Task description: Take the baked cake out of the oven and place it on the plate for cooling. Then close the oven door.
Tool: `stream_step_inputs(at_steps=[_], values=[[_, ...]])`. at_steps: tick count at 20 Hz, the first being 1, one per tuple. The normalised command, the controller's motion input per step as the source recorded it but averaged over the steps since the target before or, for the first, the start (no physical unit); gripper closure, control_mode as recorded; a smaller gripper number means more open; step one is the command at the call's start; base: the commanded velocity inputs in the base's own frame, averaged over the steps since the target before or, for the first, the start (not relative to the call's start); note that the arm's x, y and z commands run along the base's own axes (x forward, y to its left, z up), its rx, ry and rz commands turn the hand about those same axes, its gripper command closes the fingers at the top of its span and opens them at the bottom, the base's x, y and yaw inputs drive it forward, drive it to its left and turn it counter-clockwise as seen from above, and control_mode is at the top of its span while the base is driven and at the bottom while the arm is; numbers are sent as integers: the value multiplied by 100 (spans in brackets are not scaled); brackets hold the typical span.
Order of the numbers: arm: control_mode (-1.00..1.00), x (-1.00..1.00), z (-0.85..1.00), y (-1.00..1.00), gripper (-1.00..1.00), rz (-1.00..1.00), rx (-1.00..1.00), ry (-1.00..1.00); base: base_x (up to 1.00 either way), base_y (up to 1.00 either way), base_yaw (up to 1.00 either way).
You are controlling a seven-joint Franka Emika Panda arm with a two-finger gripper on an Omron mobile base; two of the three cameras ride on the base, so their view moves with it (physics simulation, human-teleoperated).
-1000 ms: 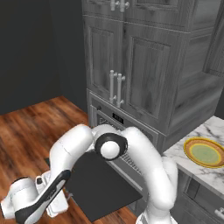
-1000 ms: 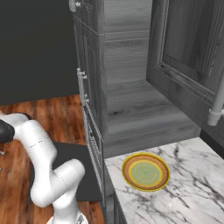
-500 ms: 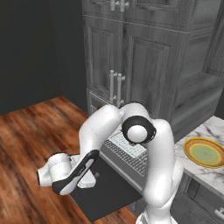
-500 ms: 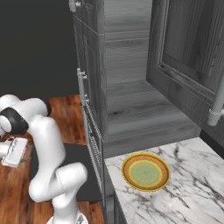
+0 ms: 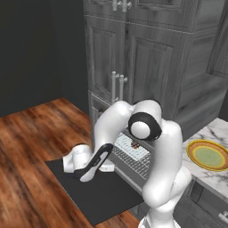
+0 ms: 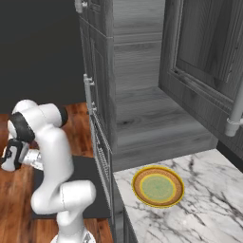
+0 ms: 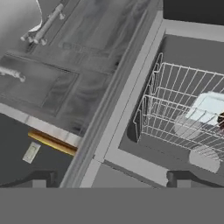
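Hand view: pincer apart before oven, pale tray on rack.

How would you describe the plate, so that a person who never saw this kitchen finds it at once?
Find the white marble counter to the right of the tall grey wood cabinets. On it lies a round plate with a yellow-orange rim and a pale green centre. It is the one colourful thing among grey and white surfaces.
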Motion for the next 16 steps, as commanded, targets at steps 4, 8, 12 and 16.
stream_step_inputs(at_steps=[4,8,12,16], values=[[-100,41,-48,-17,-100,-8,-24,12,0,0,0],[-100,-1,-72,-24,-100,-9,-19,-8,0,0,0],[-100,19,-68,-12,-100,-15,-11,-18,0,0,0],[-100,55,-5,-6,-100,-7,0,-7,0,0,0]])
